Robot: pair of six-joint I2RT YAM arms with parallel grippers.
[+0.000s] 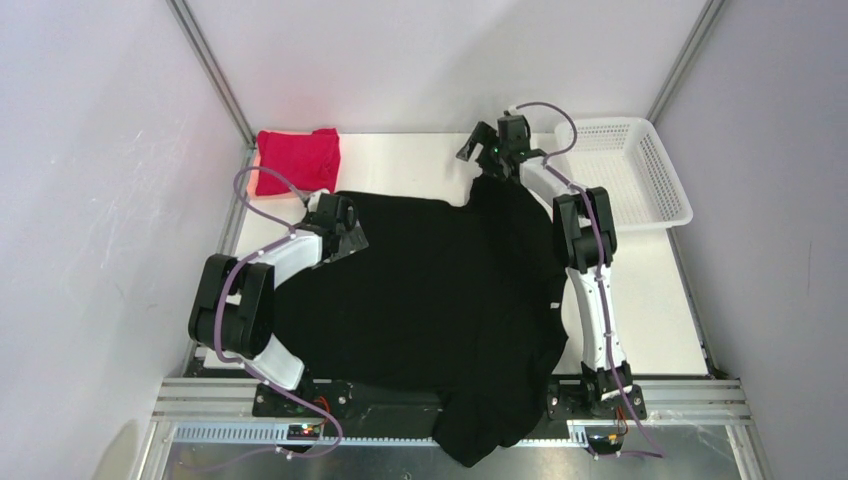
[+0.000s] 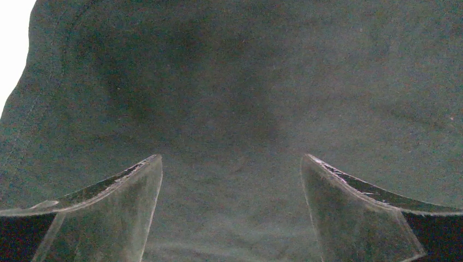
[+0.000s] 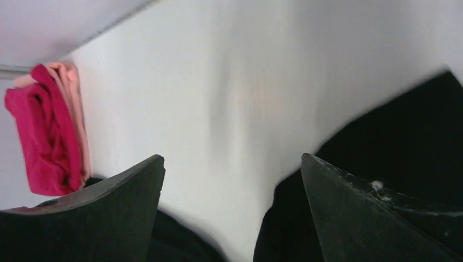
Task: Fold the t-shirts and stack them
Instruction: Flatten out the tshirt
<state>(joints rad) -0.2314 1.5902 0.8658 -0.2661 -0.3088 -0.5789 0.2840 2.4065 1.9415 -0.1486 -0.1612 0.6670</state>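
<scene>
Left end effector (image 2: 231, 156) gapes wide just above the black shirt (image 1: 440, 300) spread across the desk (image 1: 410, 160), right end effector (image 3: 232, 155) equally wide over its far edge, while the red shirt (image 1: 298, 160) sits folded in the far-left corner.
</scene>
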